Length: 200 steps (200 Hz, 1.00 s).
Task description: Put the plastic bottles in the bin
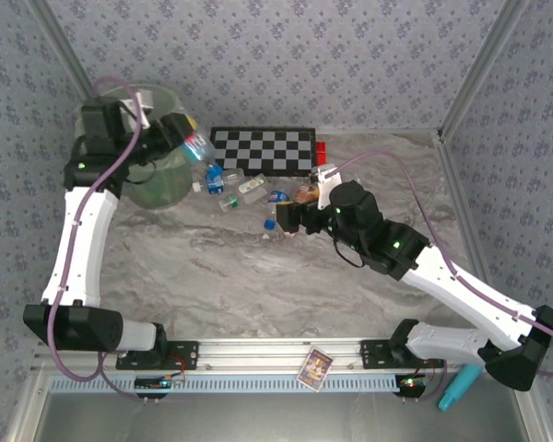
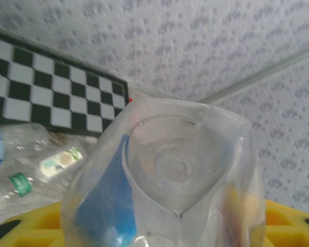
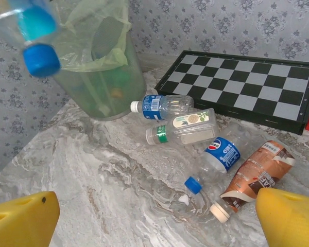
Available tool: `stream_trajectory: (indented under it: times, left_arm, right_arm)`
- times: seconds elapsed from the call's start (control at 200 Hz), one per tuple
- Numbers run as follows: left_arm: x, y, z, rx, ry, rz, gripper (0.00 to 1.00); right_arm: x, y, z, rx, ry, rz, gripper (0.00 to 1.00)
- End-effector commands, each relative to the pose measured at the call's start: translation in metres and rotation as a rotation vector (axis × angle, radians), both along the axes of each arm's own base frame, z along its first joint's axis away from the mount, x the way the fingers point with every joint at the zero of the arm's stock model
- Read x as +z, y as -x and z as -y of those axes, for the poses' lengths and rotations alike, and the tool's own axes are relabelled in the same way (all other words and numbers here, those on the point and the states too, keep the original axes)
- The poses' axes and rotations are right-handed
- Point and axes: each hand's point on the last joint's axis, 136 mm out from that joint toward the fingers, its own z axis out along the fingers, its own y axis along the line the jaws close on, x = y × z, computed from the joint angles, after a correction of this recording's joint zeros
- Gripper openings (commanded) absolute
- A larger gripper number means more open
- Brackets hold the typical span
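Observation:
My left gripper (image 1: pixel 178 137) is shut on a clear plastic bottle (image 1: pixel 199 148) with a blue label and blue cap. It hangs tilted beside the rim of the pale green bin (image 1: pixel 158 182). In the left wrist view the bottle's base (image 2: pixel 177 164) sits between my yellow fingers (image 2: pixel 286 221). My right gripper (image 3: pixel 154 221) is open over the marble, just short of a blue-capped Pepsi bottle (image 3: pixel 219 157) and a brown-labelled bottle (image 3: pixel 257 172). Two more bottles (image 3: pixel 162 105) (image 3: pixel 188 128) lie closer to the bin (image 3: pixel 100 77). The held bottle (image 3: pixel 33 36) shows at upper left.
A black-and-white checkerboard (image 1: pixel 263 150) lies at the back behind the bottles, with a red block (image 1: pixel 321 147) at its right end. A turquoise tool (image 1: pixel 459 387) and a small card (image 1: pixel 315 366) sit at the near rail. Patterned walls close in the table.

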Motion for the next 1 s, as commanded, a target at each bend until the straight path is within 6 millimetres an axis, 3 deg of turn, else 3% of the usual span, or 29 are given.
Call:
stream_trajectory:
  times: [0.0,0.23,0.47,0.75,0.995]
  left_arm:
    - [0.032,0.008,-0.027,0.068,-0.010,0.067,0.52]
    - [0.049,-0.022,-0.092,0.310,0.082,0.082,0.52]
    - [0.053,-0.053,-0.162,0.589,0.216,0.086,0.51]
    - [0.036,-0.091,-0.196,0.752,0.359,0.020,0.52]
    - [0.010,-0.120,-0.209,0.822,0.467,-0.043,0.52]
  right_arm:
    - [0.005,0.000,0.006,0.013,0.013,0.020,0.99]
    - [0.007,-0.006,0.008,0.026,0.008,0.013,0.99]
    - [0.007,-0.012,0.015,0.014,0.004,0.004,0.99]
    - [0.015,-0.020,0.023,-0.009,0.004,0.034,0.99]
    - [0.021,-0.022,0.031,-0.037,0.000,0.060,1.00]
